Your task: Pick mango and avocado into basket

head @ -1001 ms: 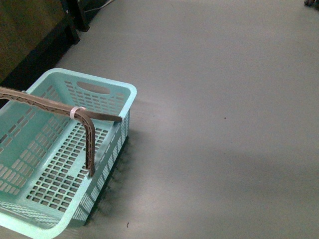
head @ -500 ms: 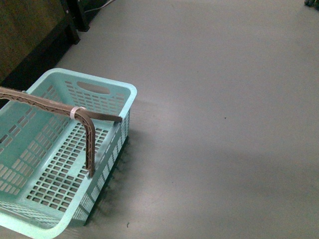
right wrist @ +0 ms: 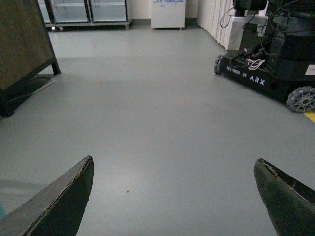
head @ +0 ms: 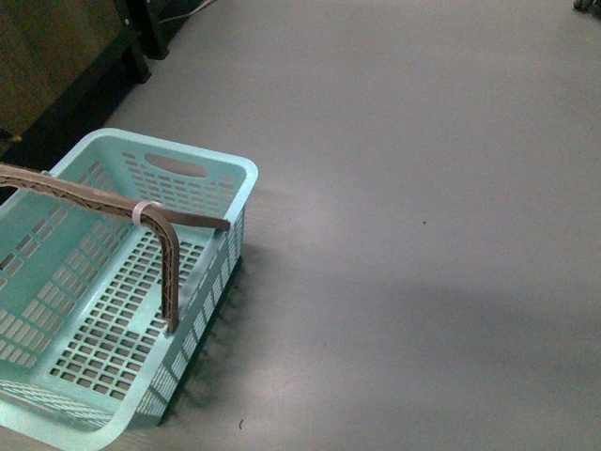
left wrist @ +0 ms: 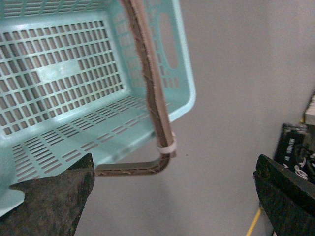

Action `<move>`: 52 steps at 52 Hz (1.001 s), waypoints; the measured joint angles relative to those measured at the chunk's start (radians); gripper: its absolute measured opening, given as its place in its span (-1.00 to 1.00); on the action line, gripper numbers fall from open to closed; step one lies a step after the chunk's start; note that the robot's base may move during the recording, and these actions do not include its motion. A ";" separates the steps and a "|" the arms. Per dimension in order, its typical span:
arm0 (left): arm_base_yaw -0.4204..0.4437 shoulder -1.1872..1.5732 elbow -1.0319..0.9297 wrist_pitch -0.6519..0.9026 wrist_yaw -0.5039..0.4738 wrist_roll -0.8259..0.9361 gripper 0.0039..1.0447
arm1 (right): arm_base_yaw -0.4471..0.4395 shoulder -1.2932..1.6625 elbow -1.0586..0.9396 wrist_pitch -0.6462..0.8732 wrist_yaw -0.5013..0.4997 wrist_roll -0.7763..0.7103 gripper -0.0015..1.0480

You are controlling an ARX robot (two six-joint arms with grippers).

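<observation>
Fingers (left wrist: 49, 201) of the left gripper (left wrist: 173, 177) stand wide apart, gripping nothing. Under them sits the light mint-green slotted plastic basket (left wrist: 182, 93), its brown folding handle (left wrist: 152, 98) raised, with a white tie (left wrist: 166, 146) at the bend. The right gripper (right wrist: 173, 167) is spread just as wide over bare grey floor (right wrist: 147, 108). Seen from the front, the basket rests on the floor at the robot's left, near a dark wooden cabinet (head: 47, 56).

Saw grey floor (head: 423, 188) all round. Noted a dark wooden cabinet (head: 42, 56) on the left, glass-fronted cases (right wrist: 88, 11) and a white unit (right wrist: 167, 14) by the far wall, a black wheeled cart (right wrist: 266, 59) nearby.
</observation>
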 joint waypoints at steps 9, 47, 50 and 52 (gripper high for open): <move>0.000 0.250 0.081 0.103 -0.010 -0.009 0.85 | 0.000 0.000 0.000 0.000 0.000 0.000 0.83; 0.065 0.806 0.506 0.195 0.001 -0.014 0.55 | 0.000 0.000 0.000 0.000 0.000 0.000 0.83; 0.063 0.820 0.515 0.195 -0.005 -0.016 0.38 | 0.000 0.000 0.000 0.000 0.000 0.000 0.83; 0.061 0.829 0.525 0.195 -0.006 -0.021 0.27 | 0.000 0.000 0.000 0.000 0.000 0.000 0.83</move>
